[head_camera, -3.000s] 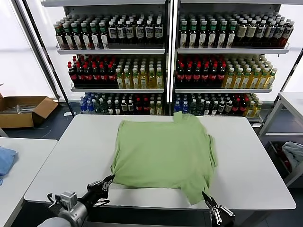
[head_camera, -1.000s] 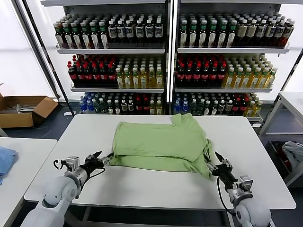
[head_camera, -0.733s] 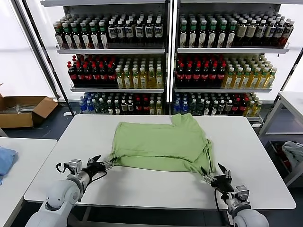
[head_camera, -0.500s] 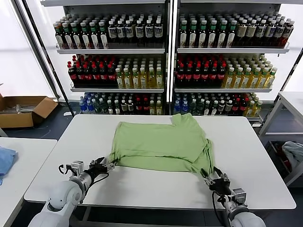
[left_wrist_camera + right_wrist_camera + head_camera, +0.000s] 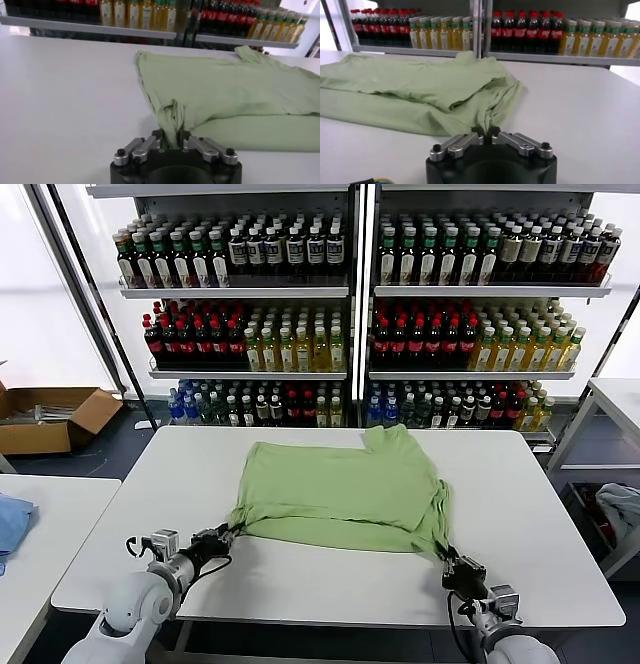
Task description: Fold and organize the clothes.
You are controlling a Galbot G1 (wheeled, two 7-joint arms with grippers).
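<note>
The light green shirt [image 5: 345,489] is lying folded on the middle of the white table [image 5: 300,584], while the left gripper [image 5: 222,536] is pinching its near left corner and the right gripper [image 5: 452,568] is clamping its near right corner.

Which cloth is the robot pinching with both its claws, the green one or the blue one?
The green shirt spread on the middle table. The left gripper and right gripper each pinch a near corner. The blue cloth lies untouched on the side table.
</note>
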